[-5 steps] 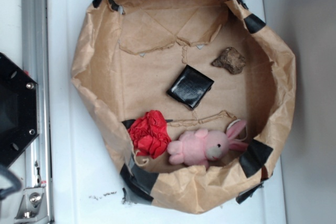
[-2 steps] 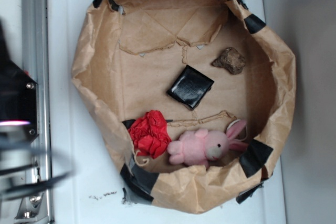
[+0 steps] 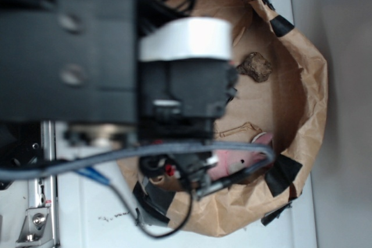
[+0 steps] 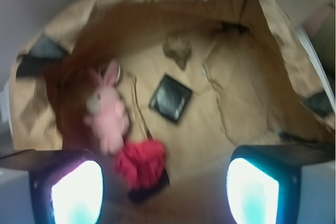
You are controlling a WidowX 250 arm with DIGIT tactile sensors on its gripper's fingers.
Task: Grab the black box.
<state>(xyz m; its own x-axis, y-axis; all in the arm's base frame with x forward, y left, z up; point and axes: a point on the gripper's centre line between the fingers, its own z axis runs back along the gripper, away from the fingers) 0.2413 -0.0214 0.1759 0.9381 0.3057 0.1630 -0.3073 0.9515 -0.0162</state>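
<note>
In the wrist view the black box (image 4: 170,98) lies flat on the floor of the brown paper bag (image 4: 262,72), glossy and turned like a diamond. My gripper (image 4: 165,195) hangs above the bag's near side, open, with nothing between its two glowing fingers (image 4: 76,195). The box sits well ahead of the fingertips and slightly right of centre. In the exterior view my arm (image 3: 116,56) covers the middle of the bag and hides the box.
A red paper ball (image 4: 142,162) lies just ahead of the fingers. A pink plush bunny (image 4: 107,114) is at its left, and a brown rock-like lump (image 4: 177,48) lies beyond the box. The bag's walls (image 3: 305,85) rise all round, patched with black tape (image 3: 283,173).
The arm has swung in from the left edge over the bag. It now blocks the box and the red ball in the exterior view. The objects have not moved.
</note>
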